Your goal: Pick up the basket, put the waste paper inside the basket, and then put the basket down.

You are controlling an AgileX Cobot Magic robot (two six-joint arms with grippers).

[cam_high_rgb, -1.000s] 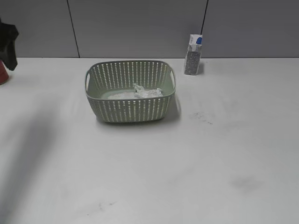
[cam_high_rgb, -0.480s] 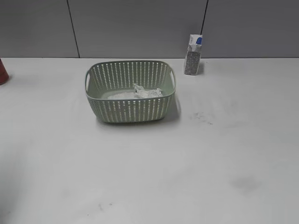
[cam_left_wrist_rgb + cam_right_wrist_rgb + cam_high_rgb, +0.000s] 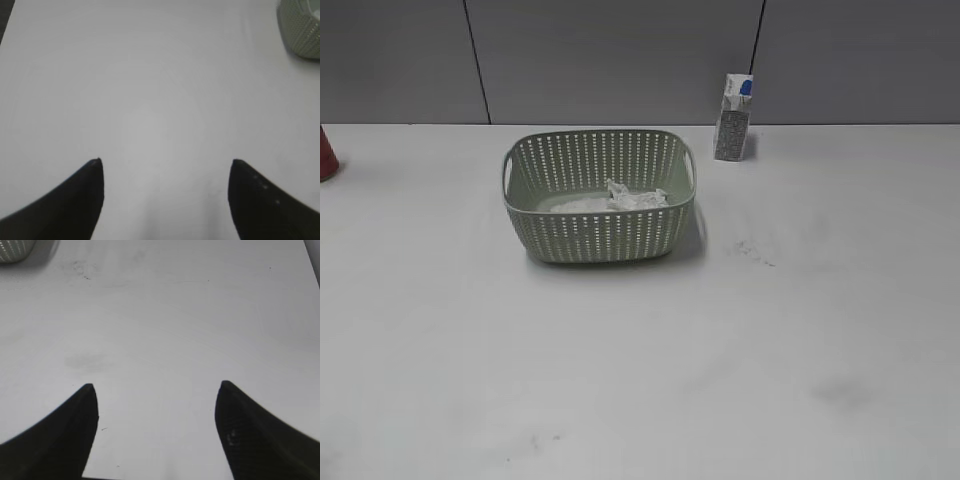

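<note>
The pale sage-green basket (image 3: pixel 599 196) stands on the white table in the exterior view, centre left. White crumpled waste paper (image 3: pixel 632 198) lies inside it. Neither arm shows in the exterior view. In the left wrist view my left gripper (image 3: pixel 165 165) is open and empty over bare table, with a corner of the basket (image 3: pixel 301 30) at the top right. In the right wrist view my right gripper (image 3: pixel 156 387) is open and empty over bare table, with a corner of the basket (image 3: pixel 15 251) at the top left.
An upright white-grey carton (image 3: pixel 733 117) with a blue mark stands behind the basket to the right, near the grey back wall. A red object (image 3: pixel 326 155) sits at the left edge. Faint dark smudges (image 3: pixel 750 250) mark the table right of the basket.
The dark left arm seen at the far left edge one second ago has withdrawn out of the exterior view. The basket and paper have not moved.
</note>
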